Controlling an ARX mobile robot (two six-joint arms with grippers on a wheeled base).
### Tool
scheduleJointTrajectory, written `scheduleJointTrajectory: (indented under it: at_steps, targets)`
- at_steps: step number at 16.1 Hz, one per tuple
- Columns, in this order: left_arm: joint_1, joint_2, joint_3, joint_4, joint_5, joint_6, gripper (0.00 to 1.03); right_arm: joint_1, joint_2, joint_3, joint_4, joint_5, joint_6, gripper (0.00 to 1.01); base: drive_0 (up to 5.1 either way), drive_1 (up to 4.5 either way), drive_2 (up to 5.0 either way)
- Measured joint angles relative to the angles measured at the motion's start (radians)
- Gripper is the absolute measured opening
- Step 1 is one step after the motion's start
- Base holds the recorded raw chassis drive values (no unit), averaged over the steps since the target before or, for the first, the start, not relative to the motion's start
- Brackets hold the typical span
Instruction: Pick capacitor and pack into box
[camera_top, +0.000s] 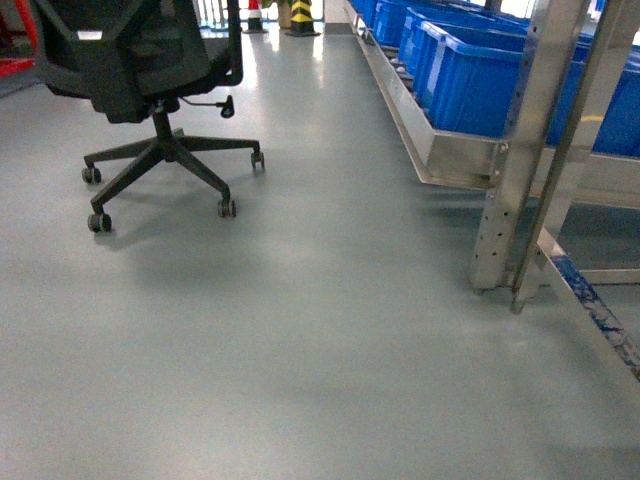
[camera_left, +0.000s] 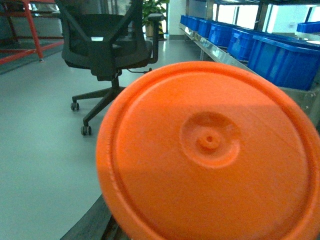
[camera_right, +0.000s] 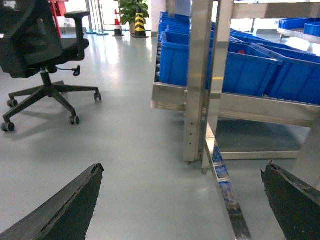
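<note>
The box doesn't show in any view, so I can't say where it is; the capacitor is in the left gripper.

Risks from here, my read: I'd be driving or reaching blind. The left wrist cam is mostly blocked by the capacitor, an orange disc (camera_left: 210, 150), round, ridged, w/ a small nub at centre, filling the frame right in front of the left gripper. Only a dark sliver of gripper structure shows at the bottom edge, but the left gripper is part open, pinching the disc. If the disc is loosely held, a fast move could drop it. Ahead and to the right of the right gripper stands a steel rack (camera_right: 197, 80) w/ blue crates (camera_right: 220, 65) on it; its low rail juts out along the floor, so a turn that way could clip it. A black office chair (camera_top: 150, 70) on castors sits ahead-left of both arms and could roll if bumped.

Pose: right gripper (camera_right: 182, 200) is spread wide, two dark fingers (camera_right: 65, 210) at the frame's lower corners, nothing between them, pointing roughly level over bare grey floor (camera_top: 300, 350). Neither arm shows in the head view, so both seem tucked back near the base.
</note>
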Motion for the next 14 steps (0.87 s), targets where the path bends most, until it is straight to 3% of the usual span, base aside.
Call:
scheduleJointTrajectory:
  at_steps: [14]
  targets:
    - [0.000,0.000,0.000,-0.003,0.000,0.000,0.44,0.000,0.000,0.000,0.002,0.000,0.000,0.98,-5.0,2.39,2.4]
